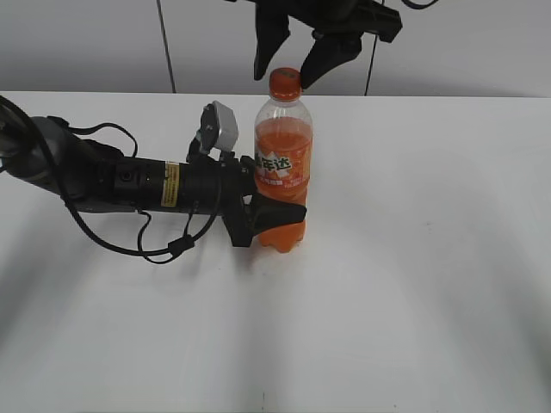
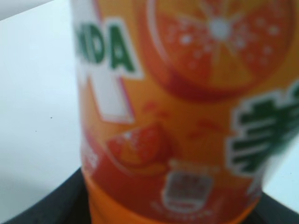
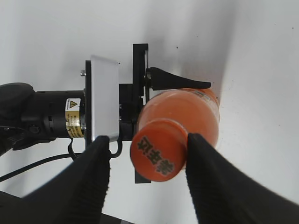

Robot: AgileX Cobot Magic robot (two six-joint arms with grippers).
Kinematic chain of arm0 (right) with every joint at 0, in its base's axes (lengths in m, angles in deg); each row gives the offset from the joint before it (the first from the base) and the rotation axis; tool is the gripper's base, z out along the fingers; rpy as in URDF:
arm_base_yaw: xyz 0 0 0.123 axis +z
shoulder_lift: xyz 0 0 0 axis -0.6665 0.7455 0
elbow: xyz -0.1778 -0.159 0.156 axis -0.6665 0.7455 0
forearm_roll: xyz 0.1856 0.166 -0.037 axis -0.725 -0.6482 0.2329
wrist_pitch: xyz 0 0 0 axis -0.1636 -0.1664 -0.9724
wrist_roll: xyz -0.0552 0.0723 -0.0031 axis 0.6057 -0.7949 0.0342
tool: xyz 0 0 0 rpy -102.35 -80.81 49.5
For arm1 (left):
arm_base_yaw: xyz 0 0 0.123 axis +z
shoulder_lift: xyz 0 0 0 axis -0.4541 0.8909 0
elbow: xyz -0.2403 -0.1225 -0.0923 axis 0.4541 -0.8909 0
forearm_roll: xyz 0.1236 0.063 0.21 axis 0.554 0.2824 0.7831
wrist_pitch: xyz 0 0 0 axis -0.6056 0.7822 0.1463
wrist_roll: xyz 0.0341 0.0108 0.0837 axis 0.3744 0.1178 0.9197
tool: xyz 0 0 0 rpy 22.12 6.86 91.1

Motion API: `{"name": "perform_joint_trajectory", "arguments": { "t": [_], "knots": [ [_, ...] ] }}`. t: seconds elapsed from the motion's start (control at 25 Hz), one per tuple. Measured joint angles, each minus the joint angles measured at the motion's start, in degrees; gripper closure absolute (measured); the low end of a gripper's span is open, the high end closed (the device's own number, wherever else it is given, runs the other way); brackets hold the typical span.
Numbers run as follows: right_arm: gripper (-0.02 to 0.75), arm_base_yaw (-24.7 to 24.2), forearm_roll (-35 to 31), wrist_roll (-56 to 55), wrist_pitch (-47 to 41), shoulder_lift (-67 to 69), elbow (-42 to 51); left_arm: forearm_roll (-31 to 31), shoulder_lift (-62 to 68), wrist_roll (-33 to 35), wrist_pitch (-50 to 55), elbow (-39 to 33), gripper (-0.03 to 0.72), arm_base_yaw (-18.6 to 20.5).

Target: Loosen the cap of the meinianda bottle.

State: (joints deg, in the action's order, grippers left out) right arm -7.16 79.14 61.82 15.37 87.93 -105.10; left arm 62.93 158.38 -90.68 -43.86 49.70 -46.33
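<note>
The meinianda bottle (image 1: 282,168) stands upright on the white table, orange soda inside, orange label with white-edged green letters. Its label fills the left wrist view (image 2: 187,116). My left gripper (image 1: 274,209) is shut on the bottle's lower body from the left. The orange cap (image 1: 285,83) sits on top, with dark letters on it in the right wrist view (image 3: 158,157). My right gripper (image 1: 288,67) hangs over the cap, open, one finger on each side (image 3: 148,144). The right finger is at the cap's edge; the left finger is apart from it.
The left arm (image 1: 129,181) lies low across the table's left side with its cable (image 1: 164,249) looped in front. A grey wall runs behind the table's far edge (image 1: 448,95).
</note>
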Motion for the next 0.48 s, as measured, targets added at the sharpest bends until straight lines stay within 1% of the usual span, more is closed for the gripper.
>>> {"name": "perform_joint_trajectory", "arguments": {
  "t": [0.48],
  "knots": [
    [0.342, 0.00, 0.63, 0.00, -0.05, 0.18, 0.00, 0.00, 0.00, 0.00, 0.00, 0.00, 0.276, 0.00]
  ]
}}
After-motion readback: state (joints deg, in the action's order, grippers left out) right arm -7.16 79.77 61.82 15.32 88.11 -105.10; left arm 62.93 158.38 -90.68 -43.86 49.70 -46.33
